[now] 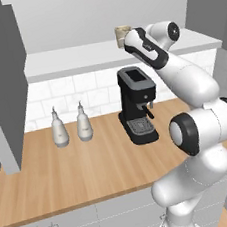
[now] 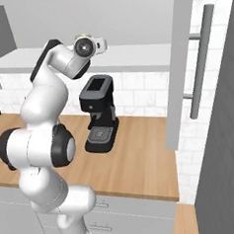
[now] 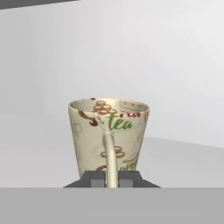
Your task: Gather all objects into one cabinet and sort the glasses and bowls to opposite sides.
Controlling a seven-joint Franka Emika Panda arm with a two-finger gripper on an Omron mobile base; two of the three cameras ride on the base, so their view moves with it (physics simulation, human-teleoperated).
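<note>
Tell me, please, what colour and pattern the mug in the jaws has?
Cream mug with brown motifs and green "tea" lettering, clearest in the hand view.

Cream mug (image 1: 121, 35) mostly hidden behind arm; handle base behind pincer (image 3: 112, 179).

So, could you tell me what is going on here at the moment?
The arm is reaching up to the white shelf above the counter, and its pincer is shut on the handle of the cream mug, which stands upright there. Below sit a black coffee machine and two white bottles. A grey cabinet door stands open to the right.
</note>
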